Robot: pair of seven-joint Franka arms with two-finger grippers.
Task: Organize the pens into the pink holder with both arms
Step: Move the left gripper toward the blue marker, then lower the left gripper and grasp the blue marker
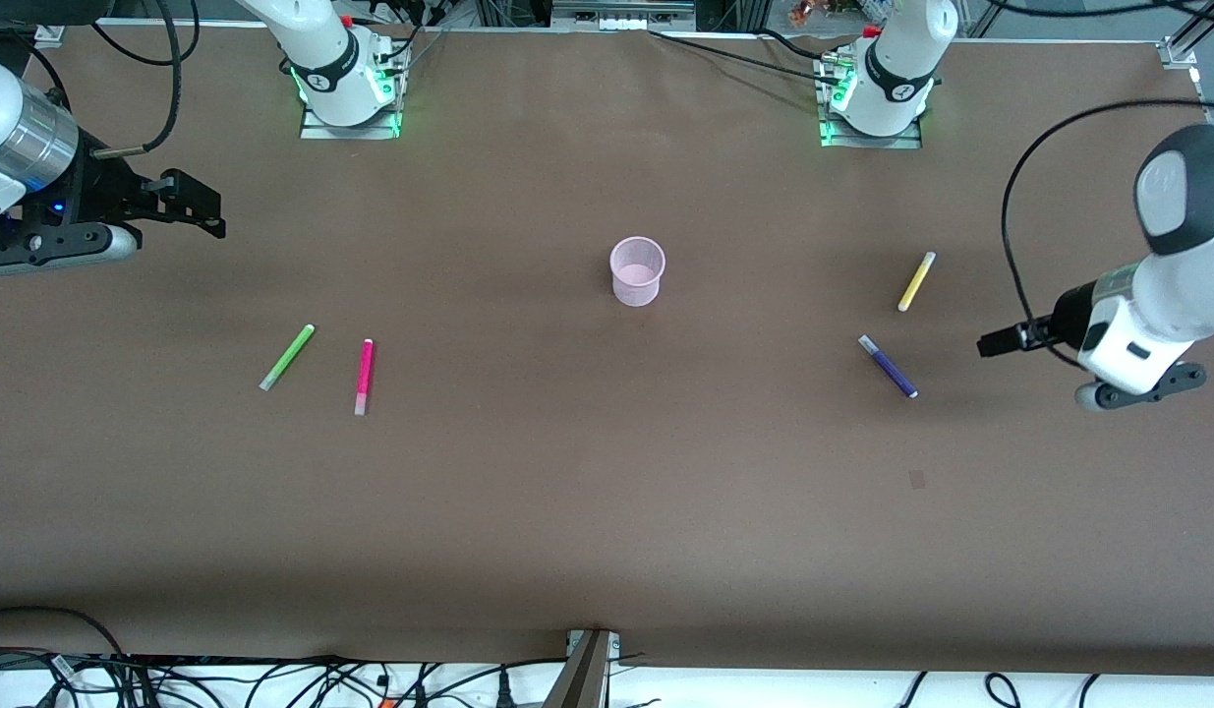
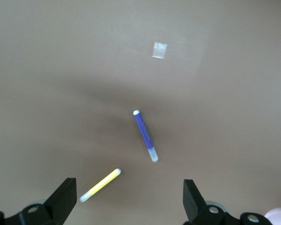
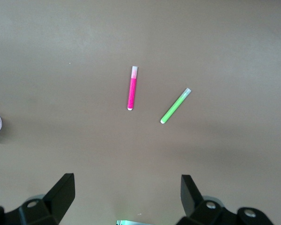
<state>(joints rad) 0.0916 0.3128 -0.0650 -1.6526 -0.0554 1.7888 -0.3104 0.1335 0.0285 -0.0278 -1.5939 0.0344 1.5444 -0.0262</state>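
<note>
While all four pens lie on the bench and the pink holder (image 1: 637, 271) stands empty mid-bench, my left gripper (image 2: 129, 199) and right gripper (image 3: 126, 197) hover with fingers apart; next, only the left descends, toward the blue pen.

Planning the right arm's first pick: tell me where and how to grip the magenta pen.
Grip the magenta pen at mid-barrel, coming straight down with the fingers across its width. It lies flat on the table, apart from the lime green pen, so both long sides are free.
</note>
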